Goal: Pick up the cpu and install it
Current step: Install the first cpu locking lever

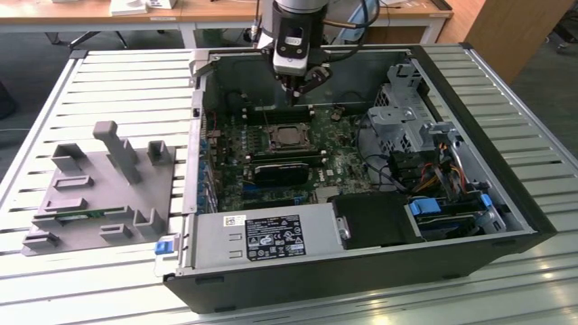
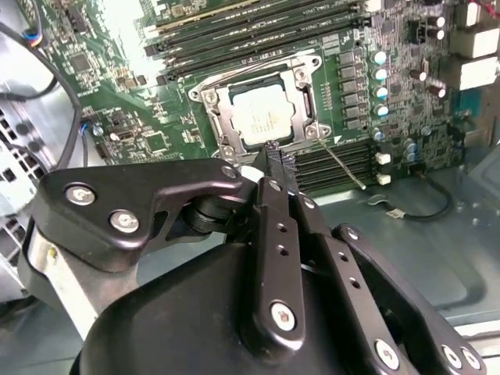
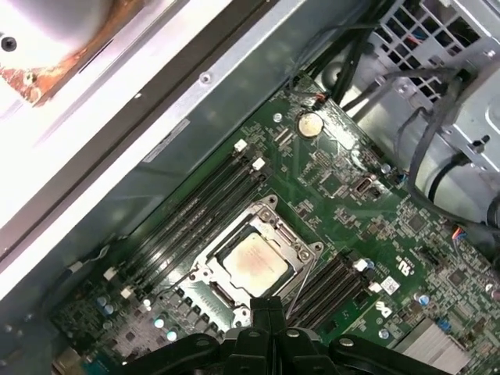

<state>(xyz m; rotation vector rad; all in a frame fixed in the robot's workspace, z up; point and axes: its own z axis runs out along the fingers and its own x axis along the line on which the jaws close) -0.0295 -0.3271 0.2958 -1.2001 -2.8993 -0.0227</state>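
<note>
The cpu (image 1: pixel 287 137) lies flat in the motherboard socket inside the open computer case, its silver top facing up. Both wrist views show the cpu (image 2: pixel 262 116) (image 3: pixel 254 264) ringed by the socket's metal frame (image 2: pixel 212 100). A thin wire lever (image 3: pixel 301 283) stands beside the socket. My gripper (image 1: pixel 294 93) hangs above the board, toward the case's back wall, a short way off the cpu. Its black fingers (image 2: pixel 275 160) are pressed together with nothing between them, and the gripper (image 3: pixel 269 306) touches nothing.
Memory slots (image 2: pixel 258 23) run on both sides of the socket. The case wall (image 1: pixel 262 64) rises just behind the gripper. A drive cage with cables (image 1: pixel 420 128) stands on the exterior view's right and a power supply (image 1: pixel 262 237) in front. A grey fixture tray (image 1: pixel 99 196) rests on the slatted table.
</note>
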